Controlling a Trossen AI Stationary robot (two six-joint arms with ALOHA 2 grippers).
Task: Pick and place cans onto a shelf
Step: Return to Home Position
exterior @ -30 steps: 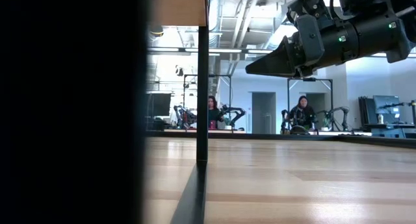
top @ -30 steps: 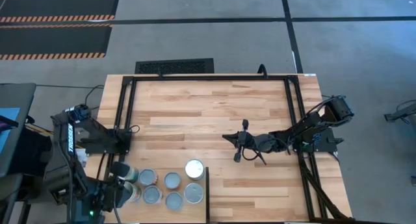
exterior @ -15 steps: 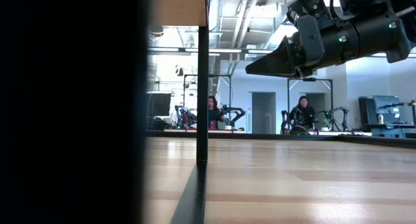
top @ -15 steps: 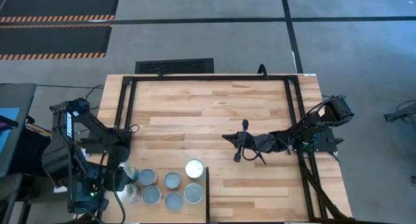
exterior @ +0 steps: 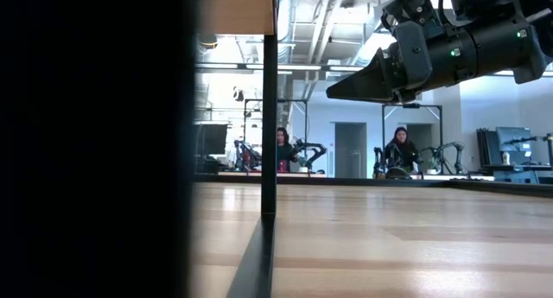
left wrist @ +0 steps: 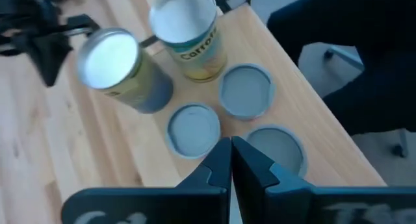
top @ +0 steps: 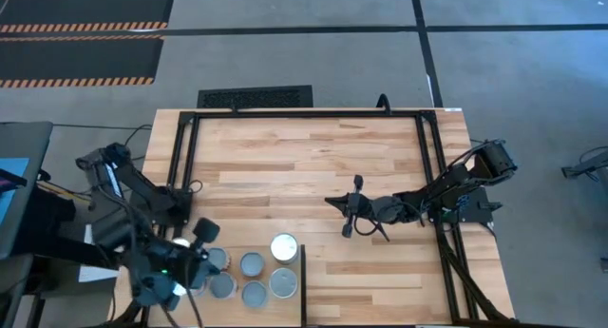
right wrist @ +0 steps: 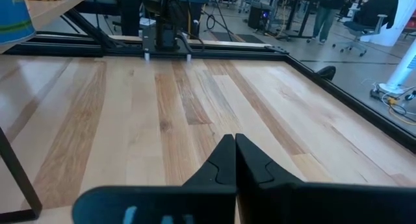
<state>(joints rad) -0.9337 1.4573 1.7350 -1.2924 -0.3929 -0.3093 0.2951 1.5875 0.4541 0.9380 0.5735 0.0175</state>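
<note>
On my feed the left gripper (left wrist: pixel 231 145) hangs over the left part of the pale, smooth plywood shelf (top: pixel 285 314), its two dark fingers pressed together with nothing between them. It is above the cans (left wrist: pixel 194 128) and touches none of them. All the small cylindrical tins I can see stand upright on that panel, at the near left corner of the striped-plank wooden tabletop (top: pixel 285 157), left of the shelf's thin dark edge (top: pixel 302 280). From the left wrist I count five. There is a tall white-topped can with a yellow label reading "Carrots" (left wrist: pixel 187 30) and, just beside it, a tall silver-topped can with a blue-grey and yellow label (left wrist: pixel 116 65). Nearer the fingers are three low grey-topped tins (left wrist: pixel 246 91) in a loose cluster. From above, the left arm covers part of the group, so I cannot give a full count. The right gripper (right wrist: pixel 234 143) is well apart from all this — out over the bare middle of the table and clear of the planks in the low view, its fingers closed on each other and empty. Beyond the table, two seated people (exterior: pixel 282 149) show in the room.
</note>
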